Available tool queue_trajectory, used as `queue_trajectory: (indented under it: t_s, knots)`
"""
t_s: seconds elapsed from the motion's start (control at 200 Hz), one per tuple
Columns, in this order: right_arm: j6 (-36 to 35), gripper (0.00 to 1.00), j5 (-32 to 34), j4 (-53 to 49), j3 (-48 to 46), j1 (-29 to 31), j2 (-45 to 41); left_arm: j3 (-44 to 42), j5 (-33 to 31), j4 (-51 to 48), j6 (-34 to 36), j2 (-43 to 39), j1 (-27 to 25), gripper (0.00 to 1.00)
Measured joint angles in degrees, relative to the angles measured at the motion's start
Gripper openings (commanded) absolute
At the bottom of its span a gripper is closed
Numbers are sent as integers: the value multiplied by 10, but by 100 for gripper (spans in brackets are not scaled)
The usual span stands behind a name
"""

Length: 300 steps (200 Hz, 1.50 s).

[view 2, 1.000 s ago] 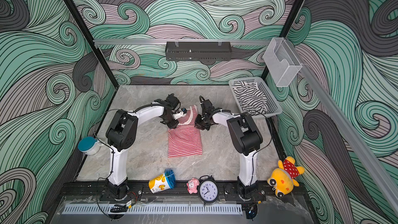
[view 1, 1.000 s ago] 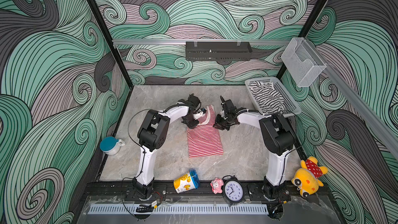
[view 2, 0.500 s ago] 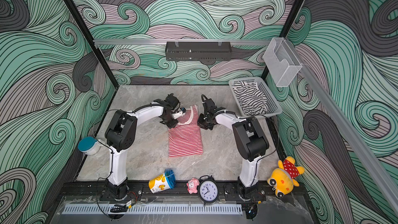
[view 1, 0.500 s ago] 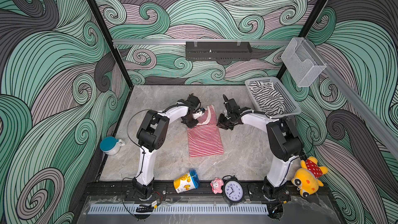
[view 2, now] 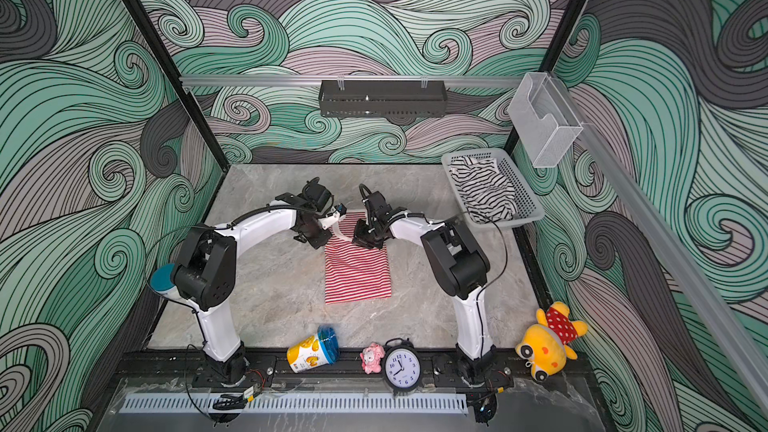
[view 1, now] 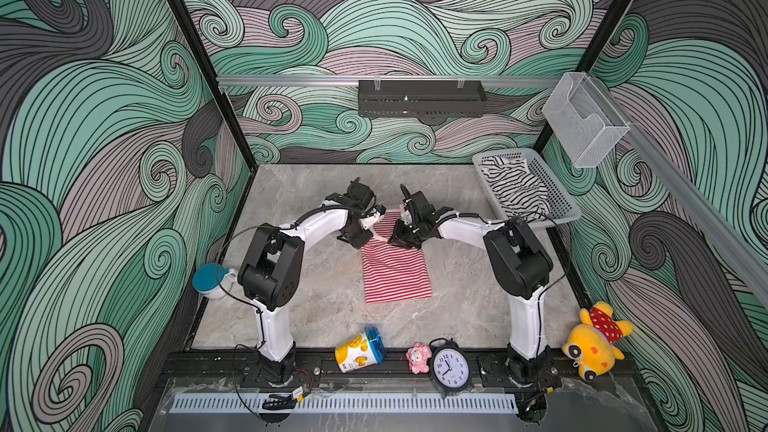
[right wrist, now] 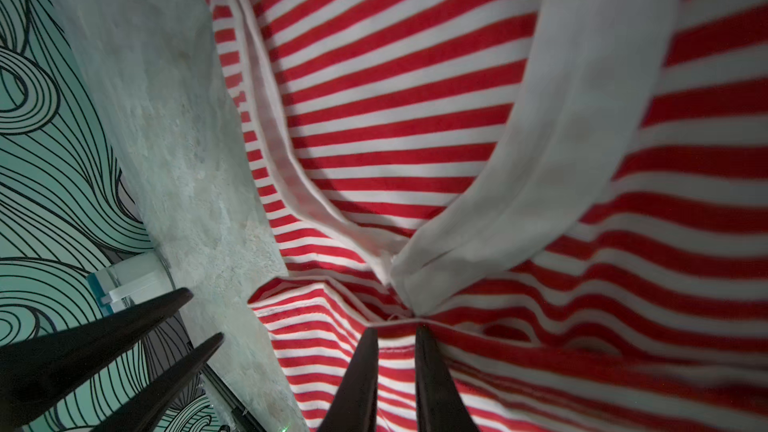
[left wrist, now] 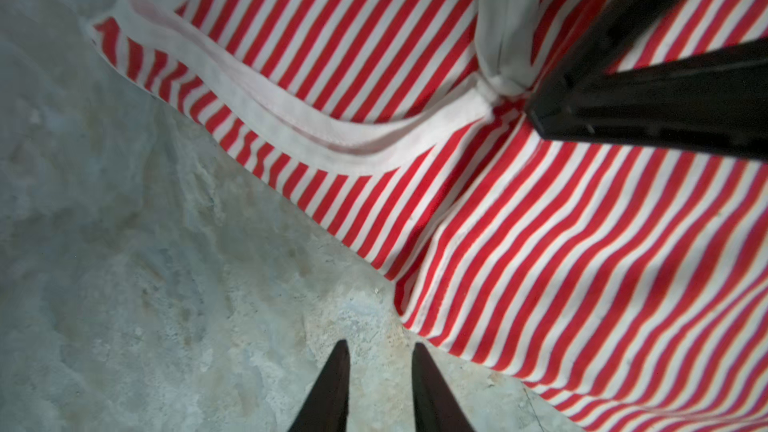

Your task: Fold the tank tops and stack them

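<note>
Marble tabletop (view 1: 311, 193) under red-striped tank top (view 1: 395, 276), basket (view 1: 550, 189)

In both top views the far end of the red-and-white tank top (view 1: 395, 274) is hidden under the arm ends (view 1: 411, 222), and the fingertips are not visible. Wrist views: left gripper (left wrist: 378, 346) and right gripper (right wrist: 395, 329) cut off by frame edge, only finger ends show. The top runs out of frame and is blurred close to the right lens. Black-and-white tank top (view 1: 513, 191) crumpled in basket (view 1: 552, 189), outline unclear. Mug (view 2: 160, 279) half behind left arm (view 2: 208, 268).

Even diffuse light; wrist views soft, corners dim, stretched.
</note>
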Motion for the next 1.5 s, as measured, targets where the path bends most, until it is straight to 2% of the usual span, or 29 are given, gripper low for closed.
queue_trajectory:
  t_s: [0.335, 0.736, 0.881, 0.976, 1.121, 1.317, 1.372, 1.502]
  knots:
    - [12, 19, -10, 9, -5, -13, 11, 4, 9, 10, -1, 34, 2, 29]
    - [6, 19, 12, 7, -48, -42, -19, 59, 20, 7, -1, 103, 2, 29]
    - [3, 22, 8, 12, -51, -42, -21, 59, 19, 5, -2, 112, 2, 29]
    - [-4, 30, 7, 20, -64, -42, -34, 59, 14, 7, -3, 112, 2, 29]
    - [-13, 44, 12, 7, -102, -41, -99, 22, -5, 24, -7, 86, 2, 31]
    - [-14, 46, 25, -16, -172, -40, -243, -58, -23, 37, -13, -18, 2, 37]
    - [-2, 47, 28, -14, -212, -40, -288, -81, -23, 43, -12, -54, 1, 40]
    - [40, 55, 33, -9, -328, -30, -379, -136, -19, 59, -3, -126, -12, 42]
